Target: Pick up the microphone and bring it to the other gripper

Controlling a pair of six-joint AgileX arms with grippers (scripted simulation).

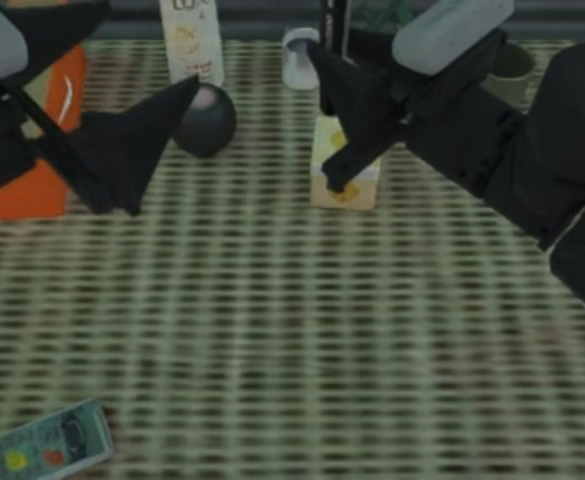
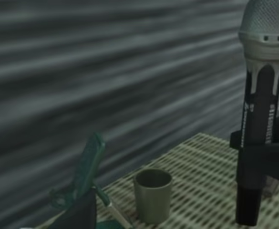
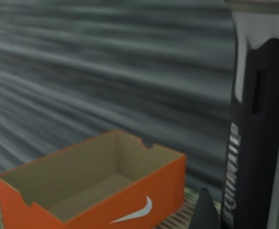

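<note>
Woven table point(image 1: 292, 330): right fingers point(image 1: 324, 62) pinching upright microphone point(image 2: 258, 138); left fingers point(image 1: 187, 95) unclear, beside black ball point(image 1: 208, 125).

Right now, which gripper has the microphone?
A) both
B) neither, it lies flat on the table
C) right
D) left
C: in the left wrist view the microphone stands upright, clamped by the right gripper at its black body. In the top view the left gripper sits apart from it, above the black ball.
</note>
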